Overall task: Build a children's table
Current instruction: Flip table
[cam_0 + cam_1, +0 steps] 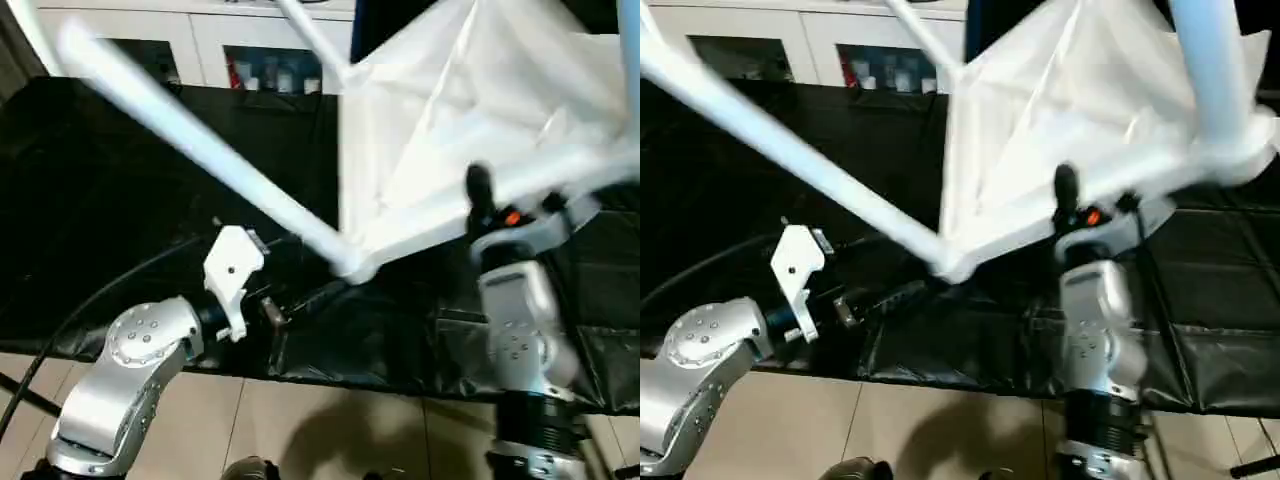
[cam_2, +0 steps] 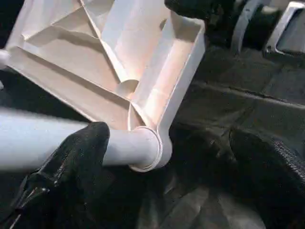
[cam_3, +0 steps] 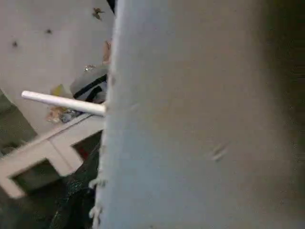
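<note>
Head view: the table (image 1: 470, 120) hangs tilted above the black sheet (image 1: 120, 200), 3 legs fitted that can be seen. The right gripper (image 1: 480, 195) clasps the top's edge. The left gripper (image 1: 262, 305) sits just below the near corner socket.

Left wrist view: its fingers (image 2: 76, 157) are spread on either side of the leg (image 2: 57, 143), not squeezing it.

Right wrist view: white plastic close up.

Likely step: turning the table upright; next needs a fresh left grip.
</note>
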Motion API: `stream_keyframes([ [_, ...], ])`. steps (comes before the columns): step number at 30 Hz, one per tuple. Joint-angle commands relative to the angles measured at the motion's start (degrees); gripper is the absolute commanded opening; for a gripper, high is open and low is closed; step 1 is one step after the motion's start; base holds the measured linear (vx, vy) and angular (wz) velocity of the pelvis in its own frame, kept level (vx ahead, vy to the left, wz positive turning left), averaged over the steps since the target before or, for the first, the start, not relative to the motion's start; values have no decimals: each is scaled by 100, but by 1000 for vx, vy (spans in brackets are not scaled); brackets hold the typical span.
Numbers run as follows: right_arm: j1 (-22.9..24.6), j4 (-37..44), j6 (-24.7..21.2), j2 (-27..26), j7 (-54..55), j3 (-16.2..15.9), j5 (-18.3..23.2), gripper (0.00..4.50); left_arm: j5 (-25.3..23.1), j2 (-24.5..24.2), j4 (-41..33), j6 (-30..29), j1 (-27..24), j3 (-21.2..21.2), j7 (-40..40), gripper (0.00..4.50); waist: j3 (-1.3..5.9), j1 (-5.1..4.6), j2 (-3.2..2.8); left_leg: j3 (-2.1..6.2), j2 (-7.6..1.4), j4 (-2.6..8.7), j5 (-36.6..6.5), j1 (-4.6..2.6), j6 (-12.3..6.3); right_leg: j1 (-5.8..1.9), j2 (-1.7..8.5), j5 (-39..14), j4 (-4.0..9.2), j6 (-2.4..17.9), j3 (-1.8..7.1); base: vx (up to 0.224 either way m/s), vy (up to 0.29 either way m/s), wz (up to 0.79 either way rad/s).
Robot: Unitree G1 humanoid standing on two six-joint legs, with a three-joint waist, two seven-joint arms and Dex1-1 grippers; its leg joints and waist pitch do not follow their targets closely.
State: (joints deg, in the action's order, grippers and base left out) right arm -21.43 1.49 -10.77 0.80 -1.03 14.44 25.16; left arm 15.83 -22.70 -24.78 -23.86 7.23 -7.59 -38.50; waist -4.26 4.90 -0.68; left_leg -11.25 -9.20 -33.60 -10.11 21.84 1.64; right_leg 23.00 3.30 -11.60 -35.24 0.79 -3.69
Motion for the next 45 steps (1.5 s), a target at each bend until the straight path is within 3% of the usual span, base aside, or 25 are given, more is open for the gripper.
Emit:
stream_keyframes([
  [1, 240, -106, -220, 298, 137, -224, -949, 199, -100, -58, -172, -23, 48, -57, 38, 450, 253, -43, 48, 202, -363, 465, -1449, -130, 149, -133, 467, -2051, 538, 287, 366, 0, 0, 0],
  [10, -32, 254, -830, 762, 688, -662, -1607, 199, -414, -163, -373, -125, 309, -250, 230, 450, 227, -51, 95, 248, -375, 514, -2175, -230, 440, -87, 467, -2508, 592, 115, 374, 0, 0, 0],
  [17, -189, 434, -1318, 1135, 1017, -1110, -2396, 197, -865, -338, -414, -66, 649, -398, 364, 450, 272, -33, 142, 240, -372, 494, -1828, -197, 421, -149, 463, -1833, 525, 239, 388, 0, 0, 0],
  [19, -262, 462, -1397, 1202, 1064, -1193, -2528, 196, -930, -390, -458, -46, 847, -358, 391, 450, 280, -35, 128, 237, -373, 487, -1742, -201, 422, -156, 453, -1632, 490, 282, 385, 0, 0, 0],
  [23, -247, 474, -1411, 1167, 1041, -1201, -2524, 196, -855, -324, -430, 47, 1100, -150, 448, 450, 293, -29, 128, 239, -376, 478, -1731, -193, 446, -182, 469, -1536, 479, 375, 383, 0, 0, 0],
  [26, -221, 428, -1477, 1071, 977, -1231, -2539, 196, -1235, -477, -269, 548, 1283, -174, 471, 450, 308, -24, 162, 236, -374, 468, -1611, -172, 401, -206, 468, -1442, 478, 380, 384, 0, 0, 0],
  [29, -239, 417, -1551, 1039, 960, -1298, -2534, 196, -1421, -532, -177, 781, 1360, -178, 567, 450, 325, -27, 133, 233, -376, 460, -1527, -179, 416, -208, 469, -1358, 456, 393, 382, 0, 0, 0],
  [33, -259, 380, -1695, 949, 753, -1421, -2366, 196, -1704, -512, -44, 1162, 1566, -113, 864, 450, 343, -26, 157, 235, -384, 454, -1524, -187, 423, -220, 482, -1331, 436, 447, 384, 0, 0, 0],
  [36, -167, 272, -1809, 830, 588, -1500, -2189, 266, -2339, -509, 233, 1604, 1918, -99, 1431, 450, 347, -29, 156, 237, -383, 455, -1558, -184, 434, -225, 479, -1367, 446, 429, 385, 0, 0, 0],
  [39, -114, 109, -1766, 753, 602, -1492, -2224, 275, -2899, -571, 525, 2183, 2161, -17, 1936, 450, 373, -50, 164, 256, -389, 454, -1594, -184, 489, -244, 495, -1312, 445, 468, 380, 0, 0, 0],
  [40, -99, -4, -1727, 723, 637, -1461, -2240, 299, -3232, -719, 670, 2473, 2256, 5, 2181, 450, 385, -52, 171, 259, -381, 445, -1579, -172, 476, -247, 490, -1280, 452, 474, 376, 0, 0, 0],
  [43, -93, -186, -1662, 734, 742, -1443, -2377, 313, -3629, -846, 798, 2635, 2306, 10, 2506, 450, 441, -82, 183, 241, -374, 389, -1091, -130, 402, -292, 496, -632, 358, 634, 370, 0, 0, 0],
  [45, -127, -455, -1546, 756, 784, -1416, -2455, 323, -3803, -853, 963, 2727, 2367, 59, 2746, 450, 439, -82, 143, 231, -374, 377, -1050, -136, 391, -272, 495, -601, 353, 694, 367, 0, 0, 0],
])
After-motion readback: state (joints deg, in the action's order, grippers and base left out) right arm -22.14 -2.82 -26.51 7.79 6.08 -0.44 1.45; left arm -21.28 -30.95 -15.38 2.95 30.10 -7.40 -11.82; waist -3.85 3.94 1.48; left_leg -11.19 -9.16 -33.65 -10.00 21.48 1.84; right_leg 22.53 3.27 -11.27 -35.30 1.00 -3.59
